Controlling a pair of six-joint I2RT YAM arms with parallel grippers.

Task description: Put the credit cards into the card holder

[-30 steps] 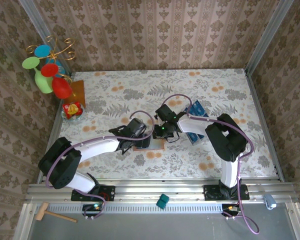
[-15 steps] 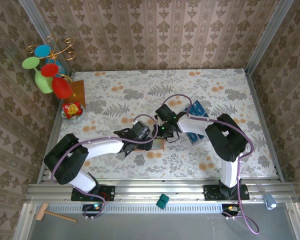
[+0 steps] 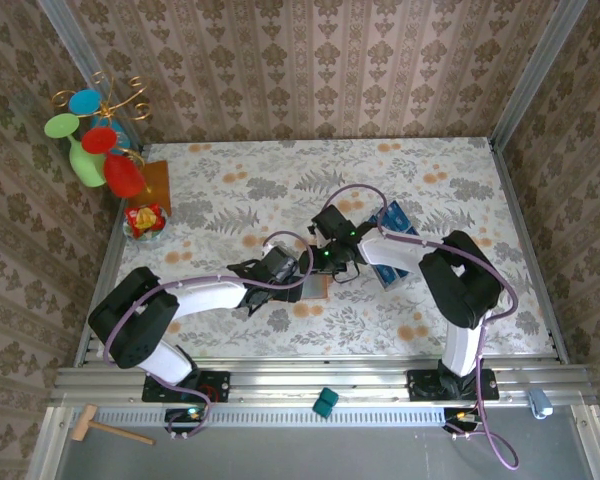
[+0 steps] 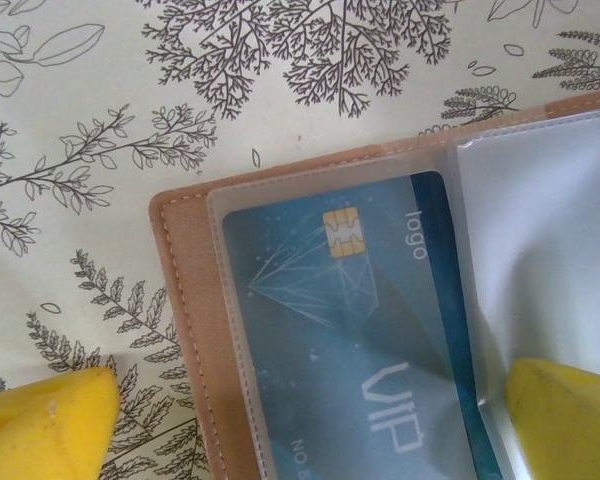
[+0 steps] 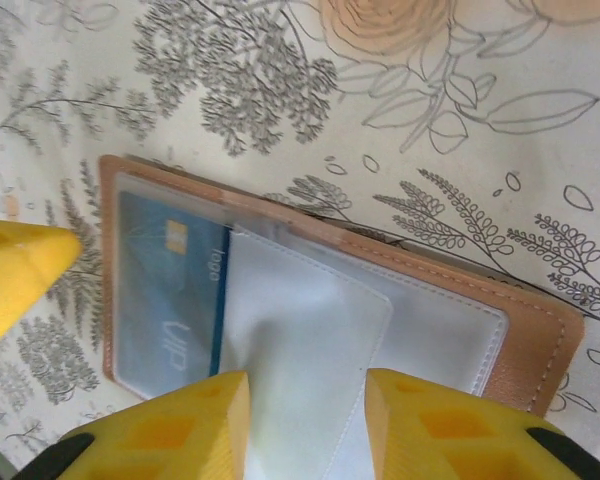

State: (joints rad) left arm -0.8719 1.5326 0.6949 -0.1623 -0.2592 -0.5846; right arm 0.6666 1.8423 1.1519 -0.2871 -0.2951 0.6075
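Right claw (image 5: 305, 395) newly parted above the card holder (image 5: 540, 325); left claw (image 4: 305, 420) wide-spread over it.

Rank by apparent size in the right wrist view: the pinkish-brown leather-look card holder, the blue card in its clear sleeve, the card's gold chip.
Largest: card holder.
Then: blue card, partly covered.
Smallest: gold chip.
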